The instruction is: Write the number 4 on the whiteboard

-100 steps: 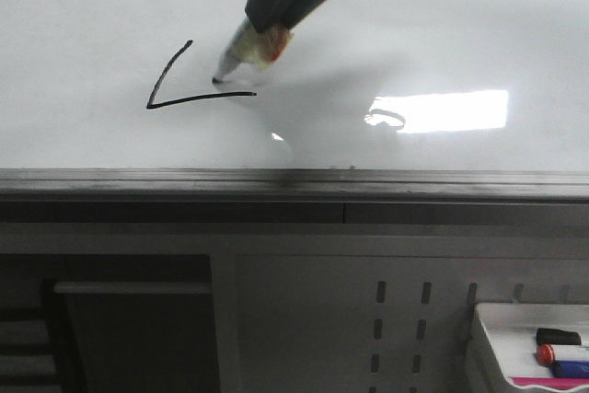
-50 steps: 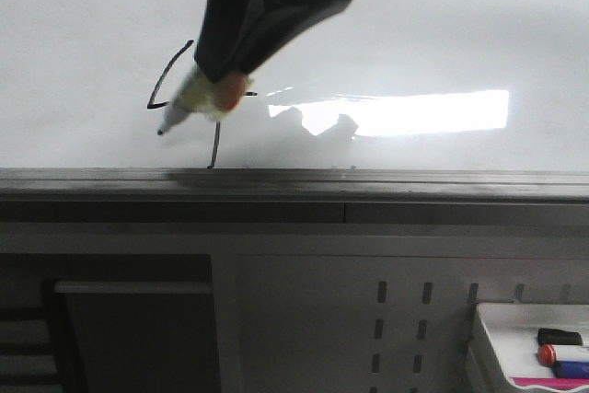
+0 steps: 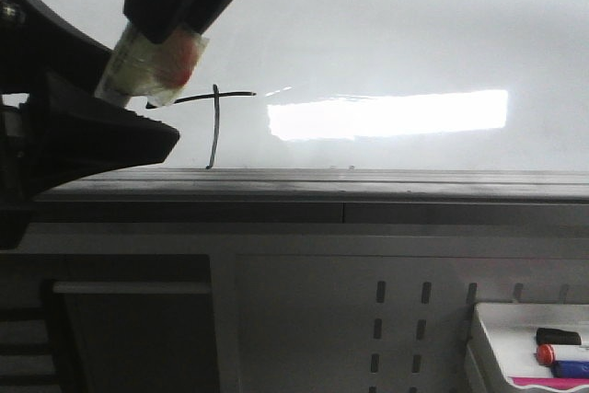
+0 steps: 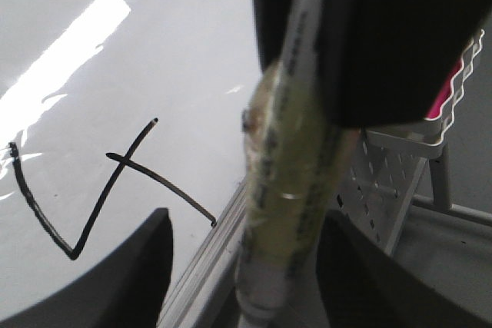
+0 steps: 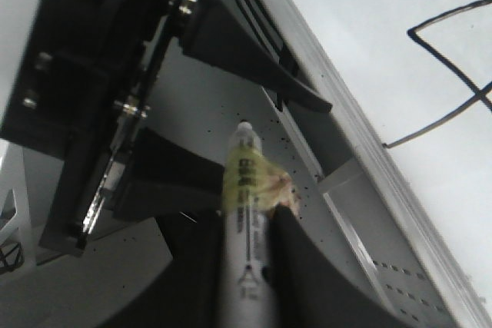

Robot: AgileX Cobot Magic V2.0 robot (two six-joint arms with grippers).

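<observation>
A black hand-drawn number 4 [image 4: 92,190] marks the whiteboard [image 3: 414,34].

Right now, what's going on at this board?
The number 4 is already drawn in black on the whiteboard: slanted stroke, bar and stem all show. The right gripper holds the taped marker, whose tip is off the board, to the left of the strokes. The left gripper is open with a finger on either side of the marker, not gripping it. It looks like a handover, though that is only a guess.
</observation>
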